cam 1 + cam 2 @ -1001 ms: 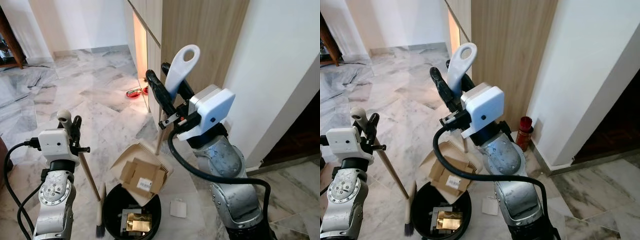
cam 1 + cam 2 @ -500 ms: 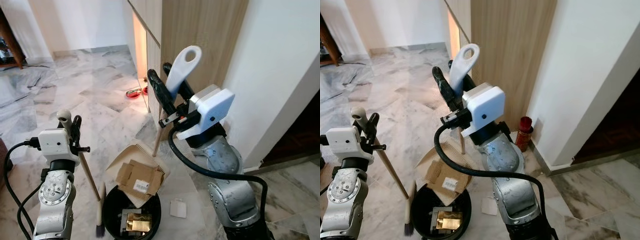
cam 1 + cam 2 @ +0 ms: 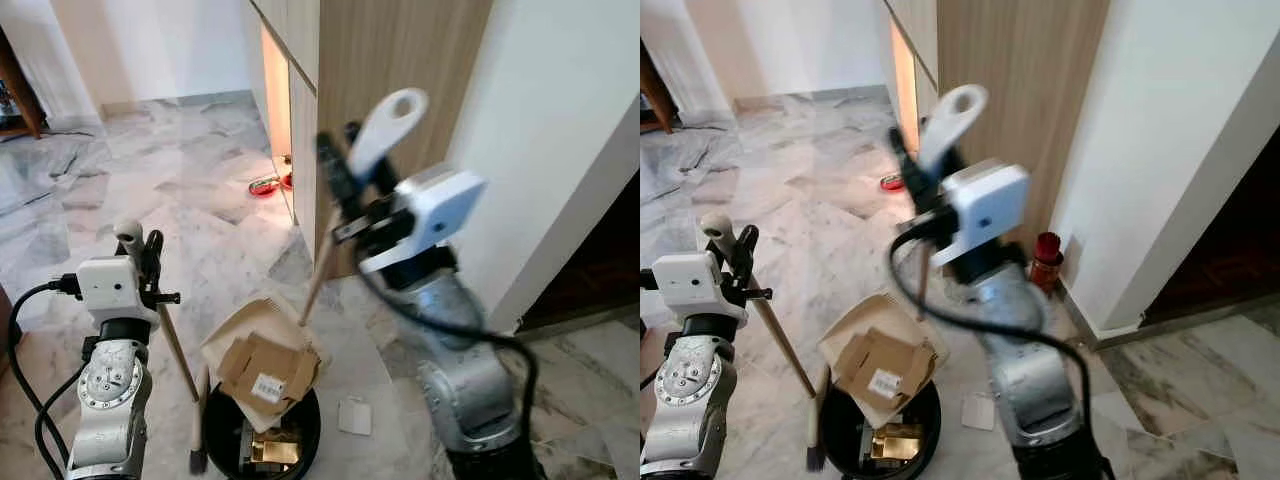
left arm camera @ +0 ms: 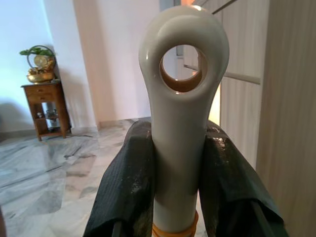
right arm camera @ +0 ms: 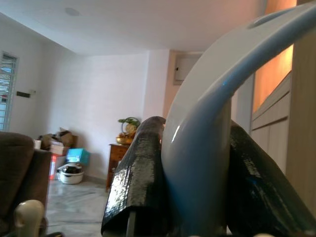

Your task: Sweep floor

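Note:
My left gripper [image 3: 141, 252] is shut on the broom [image 3: 177, 347], near the white top of its wooden stick; the brush end [image 3: 197, 452] rests on the floor beside the black bin [image 3: 306, 437]. In the left wrist view the black fingers [image 4: 127, 190] clamp the broom's white looped end [image 4: 182, 103]. My right gripper [image 3: 352, 172], blurred by motion, is shut on the dustpan's white looped handle [image 3: 386, 127]. The beige dustpan [image 3: 238, 325] hangs tilted over the bin, with cardboard pieces [image 3: 262, 369] in it. Something gold lies inside the bin.
A wooden cabinet [image 3: 400, 60] and white wall stand close on the right. A red bowl [image 3: 265, 185] sits by the cabinet's lit gap, a red can [image 3: 1045, 260] by the wall. A small white scrap [image 3: 355, 415] lies on the marble floor [image 3: 190, 190].
My right arm swung to the right, and the dustpan's lower end shifted left and down over the bin with its cardboard. The left arm and broom stayed put.

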Tool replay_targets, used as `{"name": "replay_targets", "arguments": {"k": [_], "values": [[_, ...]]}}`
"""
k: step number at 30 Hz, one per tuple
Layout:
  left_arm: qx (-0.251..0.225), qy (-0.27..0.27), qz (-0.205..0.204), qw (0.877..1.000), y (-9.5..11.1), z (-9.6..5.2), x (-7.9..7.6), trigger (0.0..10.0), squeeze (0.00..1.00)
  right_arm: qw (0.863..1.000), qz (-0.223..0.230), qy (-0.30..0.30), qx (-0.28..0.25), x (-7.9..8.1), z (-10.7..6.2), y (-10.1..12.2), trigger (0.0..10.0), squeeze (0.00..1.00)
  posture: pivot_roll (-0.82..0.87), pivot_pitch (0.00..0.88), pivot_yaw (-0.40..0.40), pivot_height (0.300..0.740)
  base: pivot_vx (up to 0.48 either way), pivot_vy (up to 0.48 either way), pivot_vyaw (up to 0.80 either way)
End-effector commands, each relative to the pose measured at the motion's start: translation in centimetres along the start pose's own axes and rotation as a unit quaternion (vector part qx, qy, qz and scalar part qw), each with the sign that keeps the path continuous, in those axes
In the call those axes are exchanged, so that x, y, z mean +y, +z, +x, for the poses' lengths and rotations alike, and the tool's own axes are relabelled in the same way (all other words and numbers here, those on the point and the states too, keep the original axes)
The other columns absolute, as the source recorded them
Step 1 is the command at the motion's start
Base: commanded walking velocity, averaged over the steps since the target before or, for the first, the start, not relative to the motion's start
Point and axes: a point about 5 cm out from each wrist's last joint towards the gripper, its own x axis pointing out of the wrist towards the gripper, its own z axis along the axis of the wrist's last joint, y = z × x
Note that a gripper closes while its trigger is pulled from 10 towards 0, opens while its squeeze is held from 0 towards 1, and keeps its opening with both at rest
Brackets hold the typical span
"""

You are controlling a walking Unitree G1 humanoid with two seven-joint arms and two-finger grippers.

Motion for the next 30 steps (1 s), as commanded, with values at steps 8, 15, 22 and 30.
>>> {"name": "replay_targets", "arguments": {"k": [8, 15, 22, 30], "values": [[-0.029, -0.002, 0.002, 1.000, 0.87, 0.48, 0.00, 10.0, 0.00, 0.999, -0.012, -0.006, -0.042, -0.55, 0.45, 1.50, 10.0, 0.00, 0.12, 0.000, 0.005, 0.740, 0.000, 0.000, 0.00], [-0.029, -0.003, 0.001, 1.000, 0.87, 0.50, -0.08, 10.0, 0.00, 0.999, 0.034, -0.028, -0.031, -0.79, 0.52, 1.31, 10.0, 0.00, 0.11, 0.000, 0.004, 0.740, 0.000, 0.000, 0.00], [-0.028, -0.003, 0.000, 1.000, 0.82, 0.47, -0.15, 10.0, 0.00, 0.999, 0.022, -0.015, -0.030, -0.52, 0.43, 1.21, 10.0, 0.00, 0.12, 0.000, 0.002, 0.740, 0.000, 0.000, 0.00], [-0.028, -0.002, 0.000, 1.000, 0.82, 0.43, -0.09, 10.0, 0.00, 0.999, -0.009, 0.001, -0.037, -0.34, 0.50, 1.32, 10.0, 0.00, 0.11, 0.000, 0.001, 0.740, 0.000, 0.000, 0.00]]}}
